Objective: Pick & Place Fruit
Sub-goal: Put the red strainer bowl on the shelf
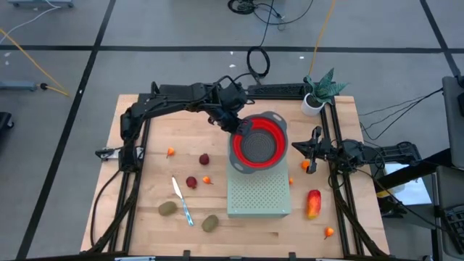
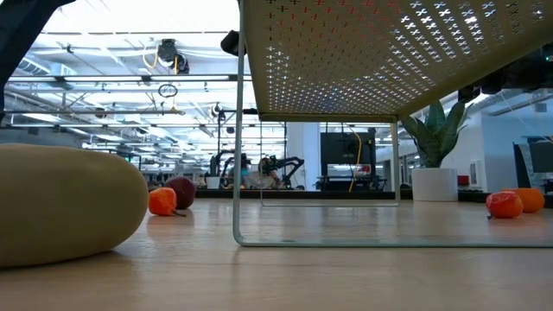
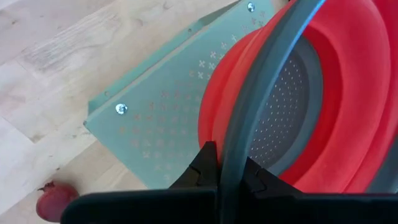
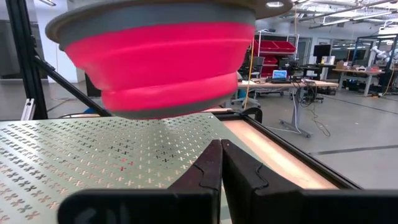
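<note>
We see a pale matt wood-grain table (image 1: 145, 217), a perforated painted-metal rack (image 1: 259, 196), and a smooth, rubbery-looking red bowl (image 1: 259, 143) with a grey rim.

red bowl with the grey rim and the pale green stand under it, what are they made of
Red collapsible bowl: looks like soft matte silicone, with stepped folding walls; its grey rim and dotted strainer base seem harder plastic. Pale green perforated stand: probably thin painted sheet metal, given the punched cross holes, screws and slim legs.

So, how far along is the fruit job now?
No fruit is in the red bowl yet. The left gripper holds the bowl's grey rim above the perforated stand. The right gripper is shut and empty. The red-orange fruit and other pieces remain on the table.
</note>
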`<state>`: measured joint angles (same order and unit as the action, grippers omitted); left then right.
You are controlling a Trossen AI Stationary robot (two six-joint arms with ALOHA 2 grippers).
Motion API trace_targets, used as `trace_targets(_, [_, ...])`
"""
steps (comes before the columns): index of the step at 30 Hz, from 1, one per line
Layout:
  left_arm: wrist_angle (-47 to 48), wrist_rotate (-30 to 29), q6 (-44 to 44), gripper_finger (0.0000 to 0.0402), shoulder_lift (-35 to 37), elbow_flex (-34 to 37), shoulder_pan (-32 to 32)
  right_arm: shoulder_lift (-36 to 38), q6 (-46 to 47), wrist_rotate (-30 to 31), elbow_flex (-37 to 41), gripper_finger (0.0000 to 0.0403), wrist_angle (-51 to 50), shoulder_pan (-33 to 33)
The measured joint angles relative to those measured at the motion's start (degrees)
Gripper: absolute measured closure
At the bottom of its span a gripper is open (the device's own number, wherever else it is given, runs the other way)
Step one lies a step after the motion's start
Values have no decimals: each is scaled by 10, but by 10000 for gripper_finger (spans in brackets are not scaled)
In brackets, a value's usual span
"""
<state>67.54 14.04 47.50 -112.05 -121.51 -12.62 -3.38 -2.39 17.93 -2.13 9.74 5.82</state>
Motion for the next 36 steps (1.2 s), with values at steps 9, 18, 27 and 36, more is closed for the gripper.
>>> trace_targets(9, [1, 9, 7, 401, 0, 0, 0, 0, 0, 0, 0, 403, 0, 0])
trace_targets(18, [19, -2, 11, 401, 0, 0, 0, 0, 0, 0, 0, 403, 0, 0])
trace_targets(27, [25, -16, 17, 401, -16, 0, 6, 0, 0, 0, 0, 403, 0, 0])
trace_targets(36, [22, -2, 10, 401, -28, 0, 8, 0, 0, 0, 0, 403, -1, 0])
